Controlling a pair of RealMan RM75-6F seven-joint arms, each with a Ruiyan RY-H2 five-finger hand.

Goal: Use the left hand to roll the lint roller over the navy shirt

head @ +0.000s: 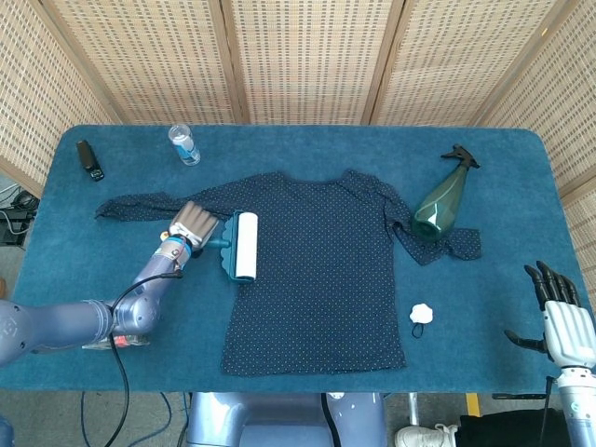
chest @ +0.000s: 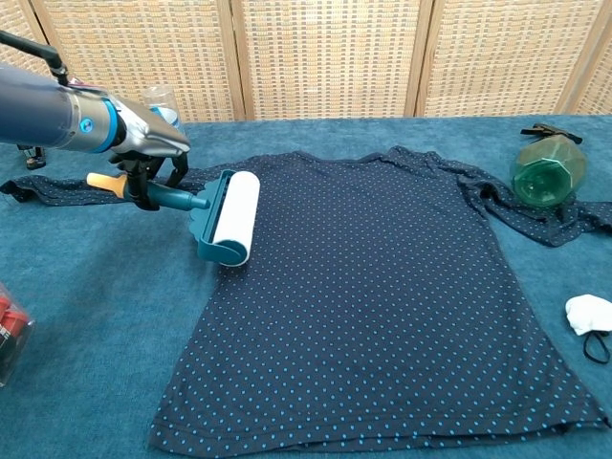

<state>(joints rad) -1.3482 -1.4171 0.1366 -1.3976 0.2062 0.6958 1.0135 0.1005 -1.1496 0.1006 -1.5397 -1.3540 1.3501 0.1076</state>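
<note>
The navy dotted shirt [head: 321, 270] [chest: 373, 287] lies flat in the middle of the blue table. My left hand [head: 194, 224] [chest: 148, 158] grips the teal handle of the lint roller [head: 244, 245] [chest: 229, 218]. Its white roll rests on the shirt's left edge, just below the left sleeve. My right hand [head: 562, 315] hangs off the table's near right corner with fingers apart, holding nothing; the chest view does not show it.
A green spray bottle [head: 442, 203] [chest: 545, 170] lies on the shirt's right sleeve. A white wad [head: 423, 314] [chest: 586, 314] sits right of the hem. A small water bottle [head: 183, 144] and a black object [head: 89, 159] stand far left; a red-filled clear box [chest: 8, 330] lies near left.
</note>
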